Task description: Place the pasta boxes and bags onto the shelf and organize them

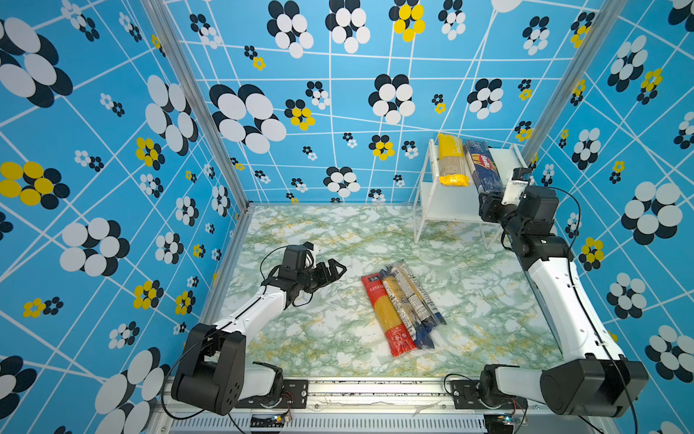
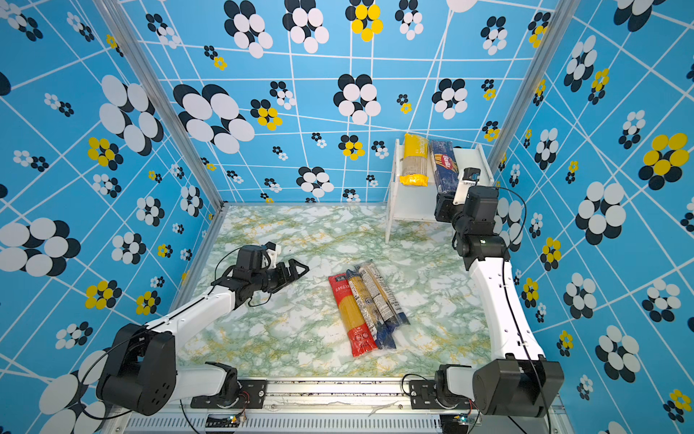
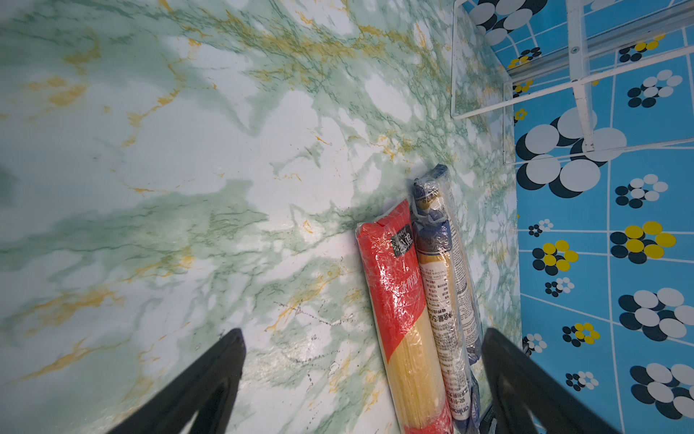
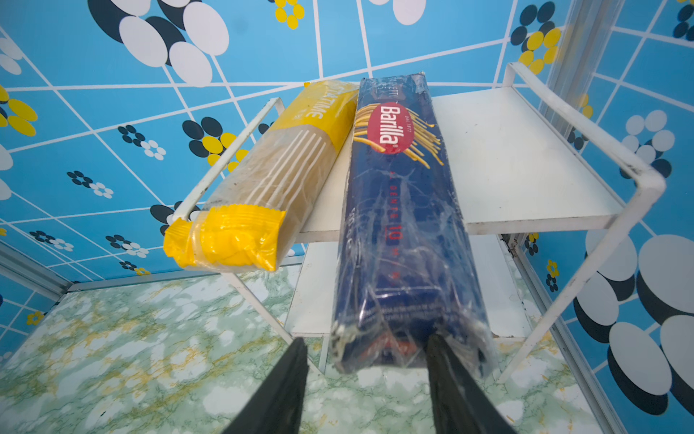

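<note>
Lengthwise, Barilla box (image 4: 398,210) lies front-to-back on shelf (image 4: 525,169); right end effector (image 4: 366,338) half-open, empty.

Bright even light; soft shadows; glare on red pack (image 3: 390,285); edges bowed.

White "Barilla" on a red oval is there on the long dark blue film-wrapped spaghetti box (image 4: 398,225), with a red "10" further along. On the yellow-ended clear spaghetti bag (image 4: 270,169) beside it, white letters end in "TIME".
</note>
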Robot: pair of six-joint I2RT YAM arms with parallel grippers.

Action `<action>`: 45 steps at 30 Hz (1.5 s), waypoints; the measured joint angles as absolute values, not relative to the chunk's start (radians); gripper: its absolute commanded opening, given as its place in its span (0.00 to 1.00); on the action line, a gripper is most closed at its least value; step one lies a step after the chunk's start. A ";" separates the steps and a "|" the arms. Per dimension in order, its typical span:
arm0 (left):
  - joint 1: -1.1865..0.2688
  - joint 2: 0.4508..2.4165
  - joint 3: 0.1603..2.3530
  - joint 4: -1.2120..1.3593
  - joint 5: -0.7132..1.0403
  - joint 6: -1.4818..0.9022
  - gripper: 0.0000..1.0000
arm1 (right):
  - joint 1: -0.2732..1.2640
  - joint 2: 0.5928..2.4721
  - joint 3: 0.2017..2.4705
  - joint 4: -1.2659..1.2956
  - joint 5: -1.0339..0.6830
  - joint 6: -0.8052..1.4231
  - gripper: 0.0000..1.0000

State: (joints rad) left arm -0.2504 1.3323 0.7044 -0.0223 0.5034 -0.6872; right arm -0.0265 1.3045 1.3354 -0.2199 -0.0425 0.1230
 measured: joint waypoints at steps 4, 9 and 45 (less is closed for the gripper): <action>-0.250 1.332 0.704 -0.022 0.504 -0.688 0.99 | -0.023 1.312 1.335 -0.212 -0.043 0.117 0.54; -0.250 1.333 0.704 -0.022 0.504 -0.688 0.99 | -0.017 1.315 1.332 -0.184 -0.047 0.109 0.58; -0.252 1.354 0.707 -0.007 0.500 -0.688 0.99 | -0.017 1.283 1.011 0.232 -0.133 -0.075 0.72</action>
State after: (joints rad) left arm -0.2516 1.3540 0.7074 -0.0067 0.4999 -0.6880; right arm -0.0174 1.2827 1.0111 0.2321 -0.1326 -0.0753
